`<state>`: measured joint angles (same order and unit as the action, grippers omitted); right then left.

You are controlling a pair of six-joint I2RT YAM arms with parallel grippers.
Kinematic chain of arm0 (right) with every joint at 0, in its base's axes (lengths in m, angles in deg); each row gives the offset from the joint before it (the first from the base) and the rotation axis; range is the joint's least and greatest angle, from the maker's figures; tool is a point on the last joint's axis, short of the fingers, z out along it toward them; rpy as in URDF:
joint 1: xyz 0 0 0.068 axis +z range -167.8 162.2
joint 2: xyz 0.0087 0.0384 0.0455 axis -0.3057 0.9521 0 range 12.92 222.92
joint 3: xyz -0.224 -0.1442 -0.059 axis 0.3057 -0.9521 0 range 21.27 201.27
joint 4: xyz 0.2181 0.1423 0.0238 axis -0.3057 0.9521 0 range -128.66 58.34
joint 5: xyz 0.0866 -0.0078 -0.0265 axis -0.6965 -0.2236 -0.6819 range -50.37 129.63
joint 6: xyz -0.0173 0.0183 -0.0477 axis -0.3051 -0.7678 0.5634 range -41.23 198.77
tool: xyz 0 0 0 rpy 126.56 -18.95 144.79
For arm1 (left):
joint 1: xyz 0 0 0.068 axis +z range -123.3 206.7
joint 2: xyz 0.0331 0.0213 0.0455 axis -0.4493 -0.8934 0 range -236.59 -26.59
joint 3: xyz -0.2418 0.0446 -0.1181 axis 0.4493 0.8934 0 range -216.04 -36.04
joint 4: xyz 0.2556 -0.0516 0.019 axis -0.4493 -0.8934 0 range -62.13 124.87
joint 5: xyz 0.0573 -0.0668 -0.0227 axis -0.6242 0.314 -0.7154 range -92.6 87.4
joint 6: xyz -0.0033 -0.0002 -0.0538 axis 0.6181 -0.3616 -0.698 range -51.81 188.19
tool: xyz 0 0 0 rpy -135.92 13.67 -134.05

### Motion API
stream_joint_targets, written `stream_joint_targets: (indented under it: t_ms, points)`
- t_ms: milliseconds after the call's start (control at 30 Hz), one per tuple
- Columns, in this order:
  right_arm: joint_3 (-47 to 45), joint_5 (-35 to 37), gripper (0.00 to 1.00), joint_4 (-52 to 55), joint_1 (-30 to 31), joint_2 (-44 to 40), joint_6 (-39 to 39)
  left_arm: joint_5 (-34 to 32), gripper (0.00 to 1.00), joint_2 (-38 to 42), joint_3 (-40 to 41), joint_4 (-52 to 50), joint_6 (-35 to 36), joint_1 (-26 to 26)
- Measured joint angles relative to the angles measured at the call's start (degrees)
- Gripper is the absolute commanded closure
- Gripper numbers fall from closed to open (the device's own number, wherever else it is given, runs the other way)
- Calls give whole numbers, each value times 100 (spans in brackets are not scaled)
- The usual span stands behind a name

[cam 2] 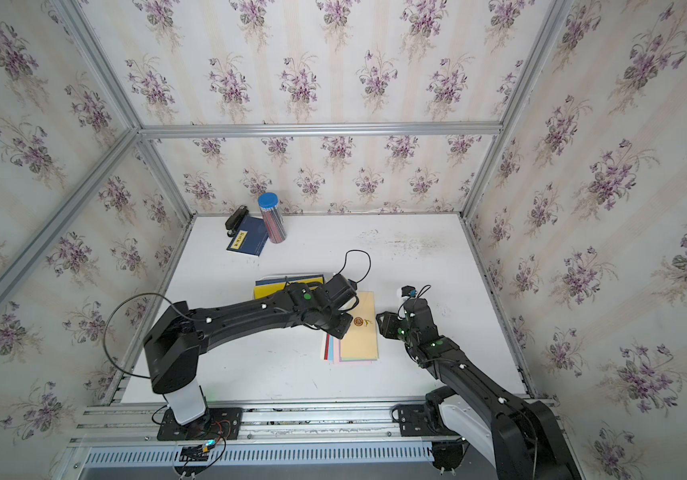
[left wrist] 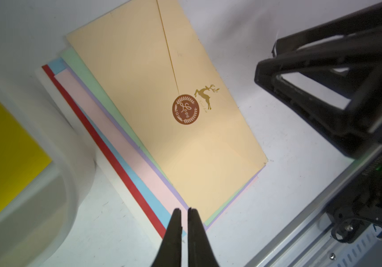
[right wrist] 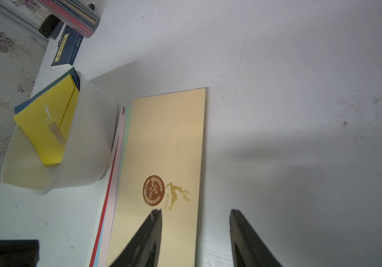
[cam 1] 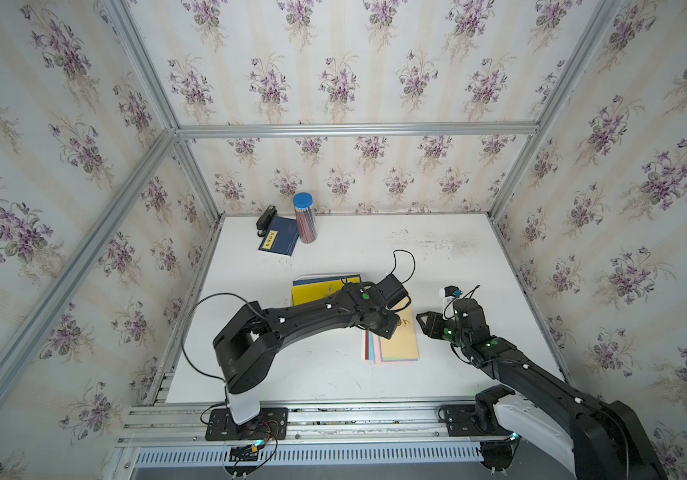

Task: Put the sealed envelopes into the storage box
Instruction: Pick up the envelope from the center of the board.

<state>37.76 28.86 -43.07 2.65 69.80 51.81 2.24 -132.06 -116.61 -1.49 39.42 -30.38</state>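
In the middle of the worktop (cam 1: 312, 374) a fanned stack of envelopes (cam 1: 401, 345), tan on top, lies just beside the white box (right wrist: 88, 148) holding a yellow envelope (right wrist: 44, 129), the left fingers (left wrist: 174, 231) nearly closed over a stack corner, the right fingers (right wrist: 153, 231) half open across the tan one's long edge.

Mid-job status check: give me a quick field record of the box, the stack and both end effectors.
storage box: holds a tilted yellow envelope lying on darker ones
envelope stack: on the table beside the box, fanned out
top of stack: tan envelope, seal facing up
left end effector: shut at a corner of the stack; it pinches no envelope
right end effector: open, straddling the tan envelope's long edge
bystanders: navy booklet and pencil tube at the far corner
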Motion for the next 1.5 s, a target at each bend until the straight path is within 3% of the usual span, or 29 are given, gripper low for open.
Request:
stream_joint_targets:
  t_ms: [567,1100,1500]
  points:
    - [-11,-518,50,-654,-20,820,-22,-295,100,-1060,-470,-334,-273,-9]
    - [166,-844,50,-752,-20,1523,-50,-319,100,-1250,-431,-282,-310,-4]
    - [170,-1143,56,-903,-20,1672,-138,-310,100,-1285,-385,-186,-310,-7]
